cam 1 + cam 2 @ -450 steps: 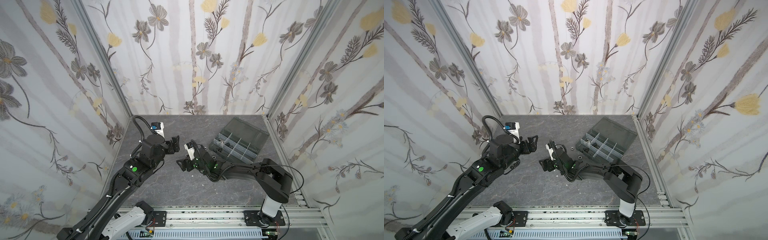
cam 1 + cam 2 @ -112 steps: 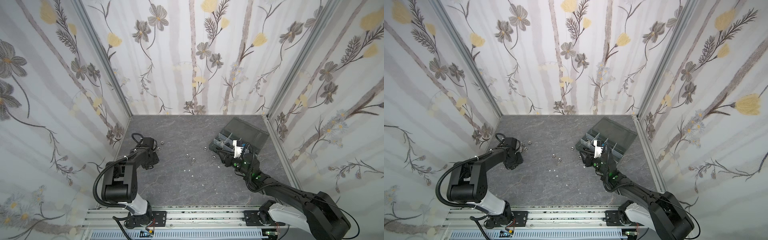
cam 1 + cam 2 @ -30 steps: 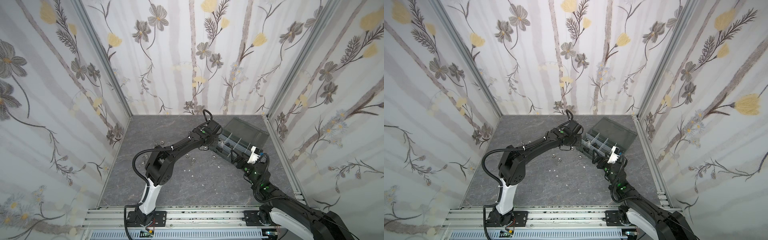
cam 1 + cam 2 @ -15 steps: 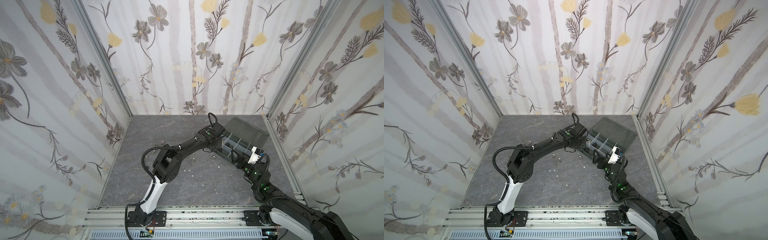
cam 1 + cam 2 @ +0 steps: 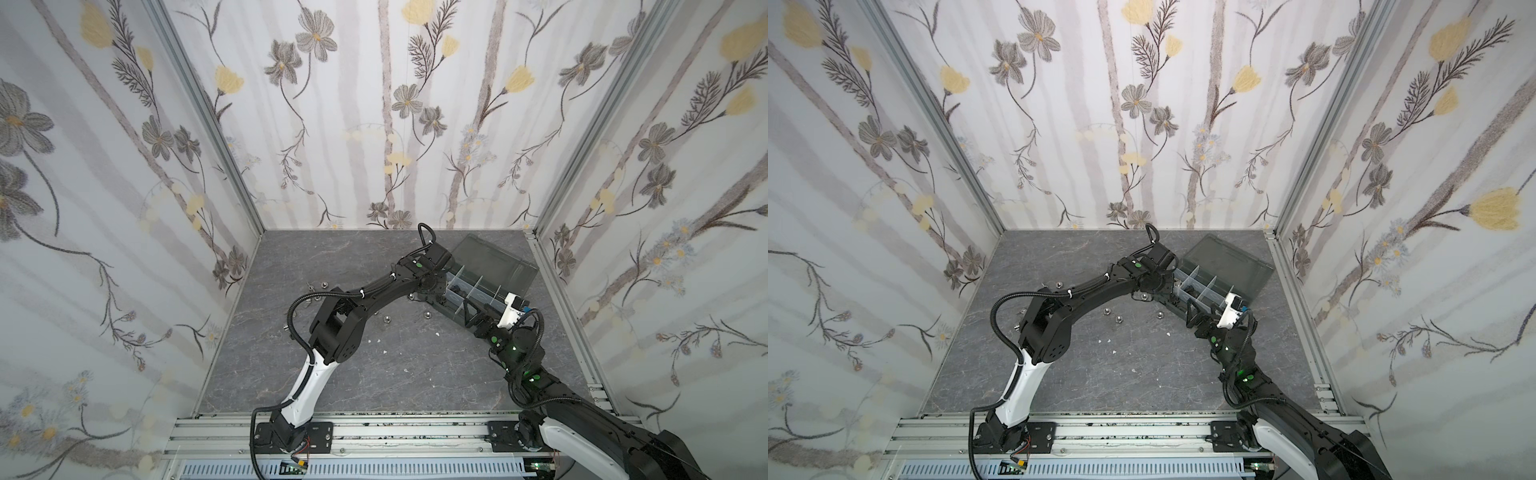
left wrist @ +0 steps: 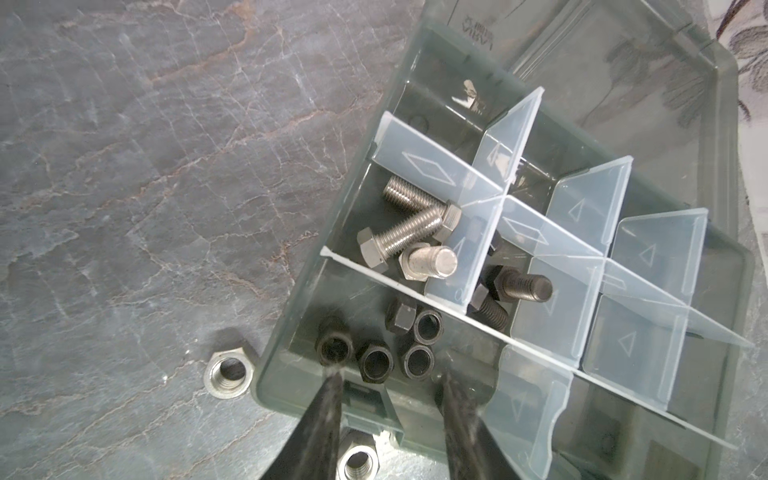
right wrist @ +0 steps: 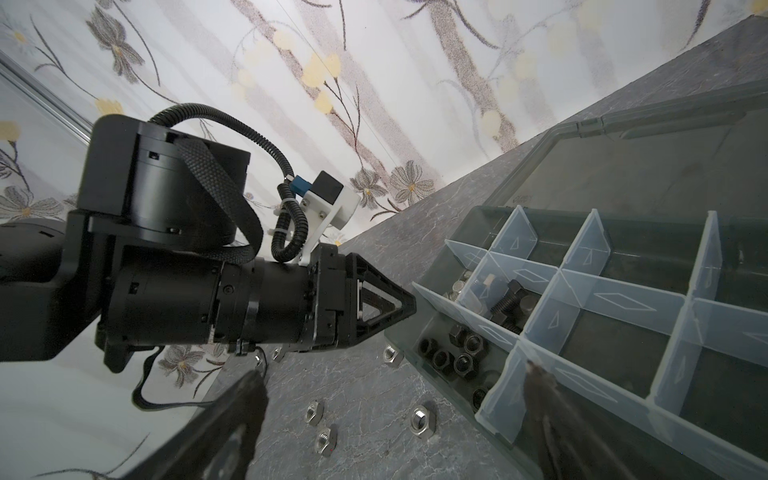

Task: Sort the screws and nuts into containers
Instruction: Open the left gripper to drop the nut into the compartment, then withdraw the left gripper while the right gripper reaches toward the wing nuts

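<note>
Nuts (image 6: 401, 319) below half-open, empty left pincer (image 6: 390, 376); right pincer (image 7: 395, 374) wide apart, blurry.

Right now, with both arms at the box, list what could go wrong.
1. A black nut sits at a left fingertip; it might cling and lift out.
2. A right finger hangs well above the dividers but could knock the box if lowered.
3. Silver nuts lying close beside the box wall may be awkward to grip.
</note>
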